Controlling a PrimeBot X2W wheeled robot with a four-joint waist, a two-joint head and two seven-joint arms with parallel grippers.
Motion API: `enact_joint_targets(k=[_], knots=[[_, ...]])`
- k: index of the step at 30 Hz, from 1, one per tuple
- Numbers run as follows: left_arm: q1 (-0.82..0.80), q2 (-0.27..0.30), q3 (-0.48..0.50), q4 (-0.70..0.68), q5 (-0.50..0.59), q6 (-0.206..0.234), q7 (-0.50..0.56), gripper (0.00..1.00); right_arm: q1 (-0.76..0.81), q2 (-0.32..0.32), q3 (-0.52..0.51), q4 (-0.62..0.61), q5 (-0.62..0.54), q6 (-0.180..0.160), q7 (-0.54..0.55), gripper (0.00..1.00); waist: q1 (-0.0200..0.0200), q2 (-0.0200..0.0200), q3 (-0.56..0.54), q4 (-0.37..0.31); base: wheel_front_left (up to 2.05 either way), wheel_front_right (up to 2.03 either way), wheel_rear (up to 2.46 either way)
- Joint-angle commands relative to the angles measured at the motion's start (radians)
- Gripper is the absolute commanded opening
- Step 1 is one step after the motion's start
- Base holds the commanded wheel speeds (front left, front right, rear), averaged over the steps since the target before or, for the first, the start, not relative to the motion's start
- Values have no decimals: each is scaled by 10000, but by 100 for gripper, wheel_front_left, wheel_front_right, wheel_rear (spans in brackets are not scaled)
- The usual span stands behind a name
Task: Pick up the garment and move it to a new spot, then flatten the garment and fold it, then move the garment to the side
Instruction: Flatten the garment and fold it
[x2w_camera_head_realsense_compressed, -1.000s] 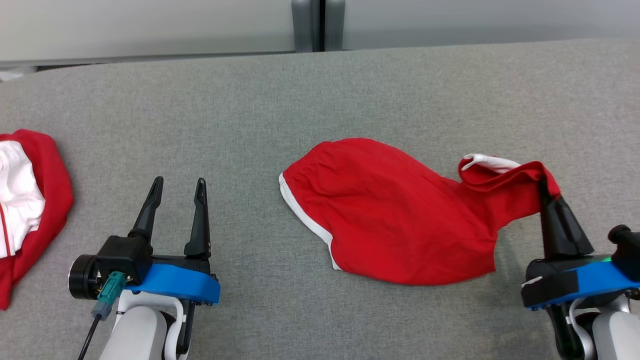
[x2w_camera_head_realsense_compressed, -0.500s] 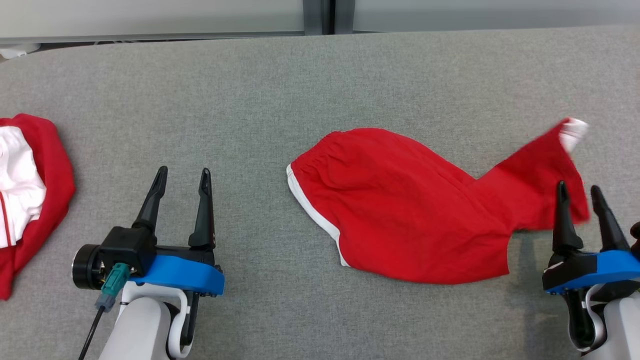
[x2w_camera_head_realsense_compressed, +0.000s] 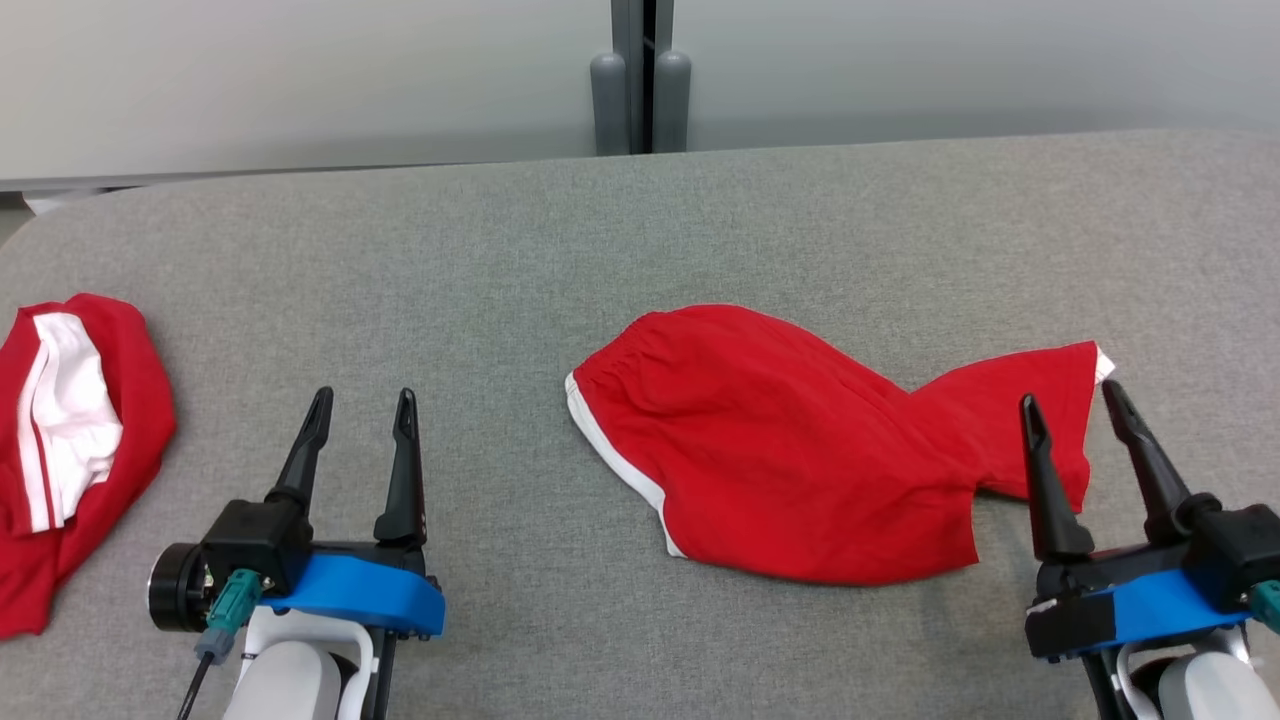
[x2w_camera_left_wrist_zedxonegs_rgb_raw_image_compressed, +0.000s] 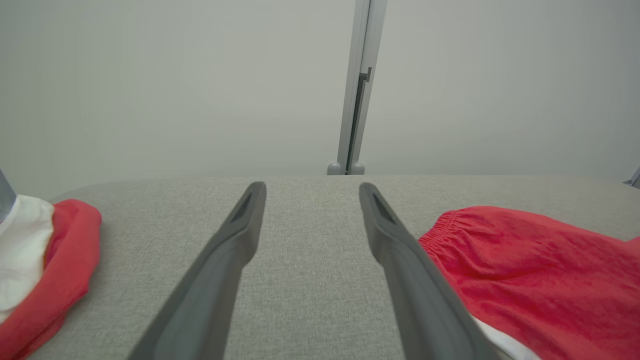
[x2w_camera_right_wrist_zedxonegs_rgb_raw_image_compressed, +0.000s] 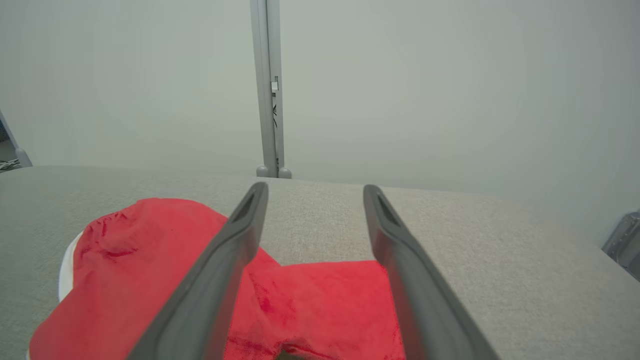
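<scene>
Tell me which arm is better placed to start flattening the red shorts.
Right, most likely. The right gripper is open over one leg of the shorts; the left gripper, also open, is over bare table, apart from them.

Garment (x2w_camera_head_realsense_compressed: 780, 450) is seen as thin red cloth, matt and lightly creased, edged with smooth white trim. Table (x2w_camera_head_realsense_compressed: 500, 250) is covered in coarse grey woven fabric, matt. Second garment (x2w_camera_head_realsense_compressed: 95, 430) is made of matt red and white cloth. Fingers (x2w_camera_head_realsense_compressed: 402, 470) of left gripper (x2w_camera_head_realsense_compressed: 362, 397) and right gripper (x2w_camera_head_realsense_compressed: 1070, 395) are moulded in dark, smooth, matt plastic. Blue mount (x2w_camera_head_realsense_compressed: 360, 590) is smooth plastic with a slight sheen. Wall (x2w_camera_head_realsense_compressed: 300, 90) is finished pale, smooth and matt.
</scene>
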Motion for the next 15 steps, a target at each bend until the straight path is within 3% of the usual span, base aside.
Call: enact_joint_targets(k=[1,15], knots=[[89,6,24,10,74,7,-45,100,229,25,61,-179,-28,1,99,100,2,0,-133,-66,0,0,0],[402,95,17,31,5,89,-45,100,1000,279,235,-1127,243,1,693,100,2,0,-336,-117,0,0,0]])
